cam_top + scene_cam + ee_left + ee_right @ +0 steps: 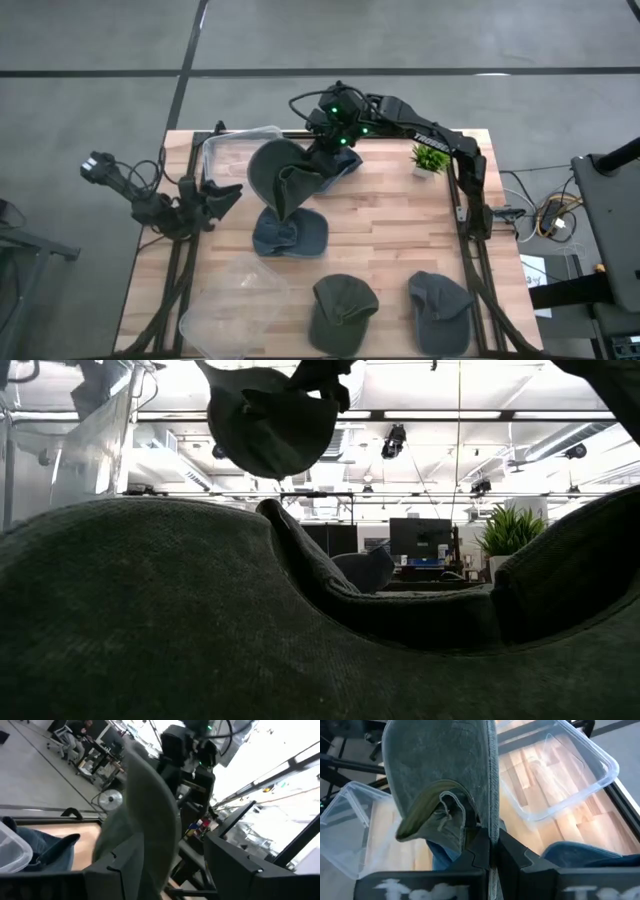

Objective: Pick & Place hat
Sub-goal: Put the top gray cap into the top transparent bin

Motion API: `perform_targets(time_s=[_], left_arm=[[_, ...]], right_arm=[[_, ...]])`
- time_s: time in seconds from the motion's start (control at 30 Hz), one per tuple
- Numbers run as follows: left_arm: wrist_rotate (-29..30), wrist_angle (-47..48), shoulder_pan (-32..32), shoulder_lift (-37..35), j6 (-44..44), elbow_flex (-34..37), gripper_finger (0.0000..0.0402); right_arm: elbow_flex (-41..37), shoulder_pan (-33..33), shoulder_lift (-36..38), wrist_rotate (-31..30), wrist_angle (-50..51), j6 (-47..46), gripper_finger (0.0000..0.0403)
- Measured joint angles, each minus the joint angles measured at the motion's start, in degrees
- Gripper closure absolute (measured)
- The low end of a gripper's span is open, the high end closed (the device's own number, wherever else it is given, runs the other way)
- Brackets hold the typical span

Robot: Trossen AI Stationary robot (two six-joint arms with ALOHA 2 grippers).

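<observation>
Held hat: an olive-green cap (280, 178) hangs in the air above the far middle of the wooden table (390, 235), clear of the boards. Its brim is pinched and its crown sags below.
Right gripper: the right gripper (490, 851) is clamped tight on the olive-green cap's brim, fingers pressed together on the cloth, over the table's far edge.
Left gripper: the left gripper (228, 193) sits at the table's left edge with its fingers spread apart and nothing between them, pointing toward the hanging cap.
Clear bin: a clear plastic bin (232, 150) stands at the far left corner, just beside the hanging cap.
Blue cap: a blue denim cap (291, 234) lies flat on the table directly below the held cap.
Near edge: a clear plastic bin (232, 299) at the near left, a second olive cap (342, 311) in the near middle, a grey cap (440, 308) at the near right.
Potted plant: a small potted plant (430, 159) stands by the far right edge.
Open room: bare boards stretch across the middle right of the table, between the blue cap and the right edge.
</observation>
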State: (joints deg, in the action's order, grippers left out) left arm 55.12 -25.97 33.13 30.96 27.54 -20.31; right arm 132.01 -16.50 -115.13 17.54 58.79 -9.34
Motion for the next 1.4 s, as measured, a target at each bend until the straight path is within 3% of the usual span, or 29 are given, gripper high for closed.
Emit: perform_targets(time_s=[0.33,1.0,1.13,1.33,1.4], left_arm=[[1.0,0.2,-3.4,8.6,-9.2,-5.5,0.0202],[4.9,1.6,-8.5,13.5,-8.0,-6.8,0.0209],[5.6,1.6,-9.2,13.9,-7.9,-6.8,0.0252],[9.2,1.4,-9.4,13.8,-6.8,-6.8,0.0383],[9.3,1.2,-9.5,13.8,-6.2,-6.8,0.0391]], right_arm=[[0.0,2.1,0.1,-1.6,-0.3,-0.3,0.0392],[-0.1,4.0,0.4,-4.4,0.6,0.0,0.0392],[-0.1,4.3,0.4,-4.4,0.7,0.1,0.0392],[-0.1,4.3,0.5,-4.3,0.7,0.3,0.0390],[-0.1,4.3,0.6,-4.2,0.6,0.5,0.0389]])
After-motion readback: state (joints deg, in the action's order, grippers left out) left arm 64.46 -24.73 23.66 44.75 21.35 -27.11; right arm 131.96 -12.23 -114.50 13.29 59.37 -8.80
